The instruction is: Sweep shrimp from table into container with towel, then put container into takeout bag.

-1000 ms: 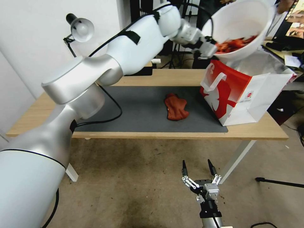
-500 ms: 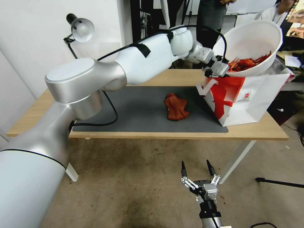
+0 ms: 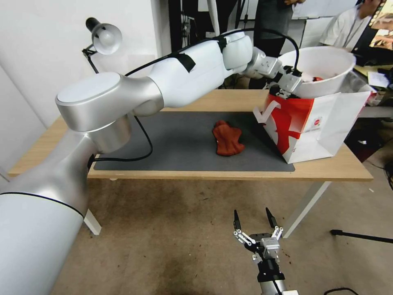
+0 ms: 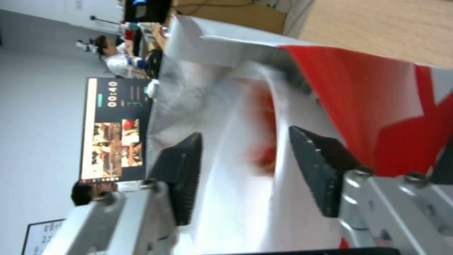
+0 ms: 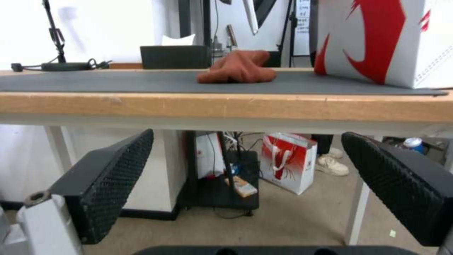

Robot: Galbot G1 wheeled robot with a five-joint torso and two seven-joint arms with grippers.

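The counter (image 3: 196,101) carries no loose shrimp, so the sweeping looks finished. The takeout bag (image 3: 323,127) stands at its right end with the container (image 3: 327,65) sunk partly into its open mouth, a few shrimp (image 3: 316,78) visible inside. The left tool (image 3: 291,82) is opening at the container's near rim, releasing it. The towel (image 3: 227,138) lies discarded on the mat. The right tool (image 3: 256,221) hangs released below the counter's edge.
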